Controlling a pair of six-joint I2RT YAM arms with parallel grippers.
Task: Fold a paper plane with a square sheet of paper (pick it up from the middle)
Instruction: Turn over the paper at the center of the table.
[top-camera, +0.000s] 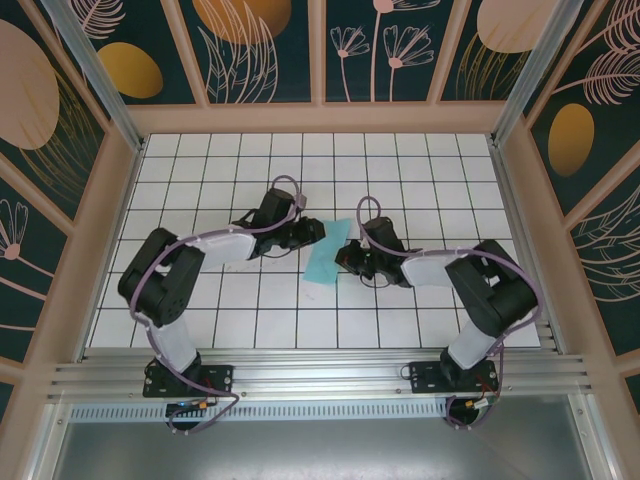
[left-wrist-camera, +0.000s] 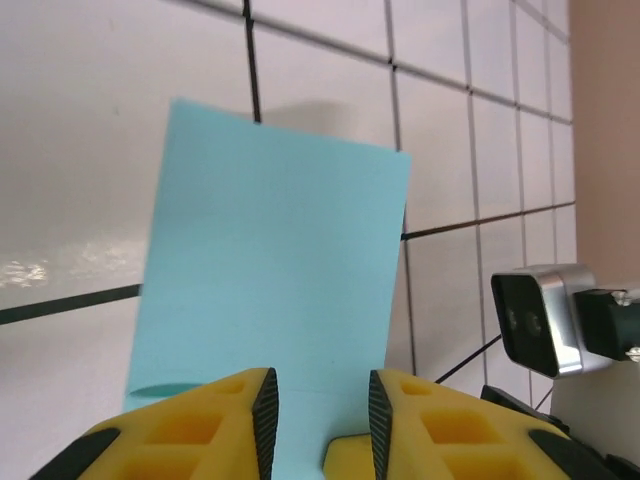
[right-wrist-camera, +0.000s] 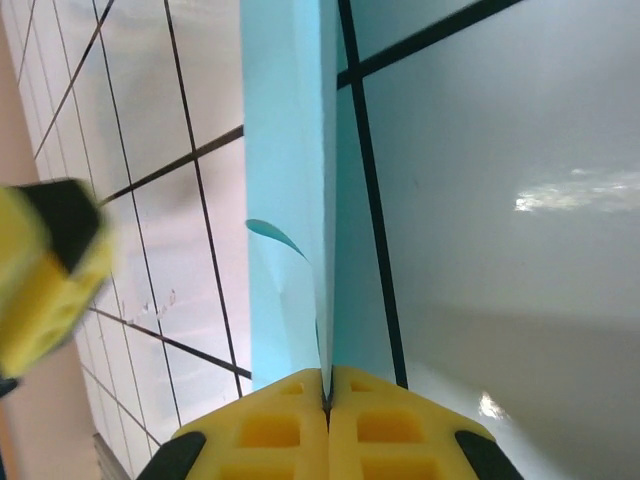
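Cyan folded sheet of paper (top-camera: 328, 252) is at the counter (top-camera: 200, 170) centre. Right hand (right-wrist-camera: 327, 390) is fully closed, pinching one edge of it; left hand (left-wrist-camera: 320, 415) stands slightly open at the opposite edge.

top: overhead from behind, looking down | wrists: close, low over table (top-camera: 400, 170) | all share cyan sheet (top-camera: 328, 252)

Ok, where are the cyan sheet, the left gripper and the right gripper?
square sheet of paper (left-wrist-camera: 270, 270): left wrist view, middle of its flat face.
left gripper (left-wrist-camera: 320, 415): left wrist view, gap between its yellow fingertips.
right gripper (right-wrist-camera: 328, 385): right wrist view, seam where its fingertips meet on the sheet.
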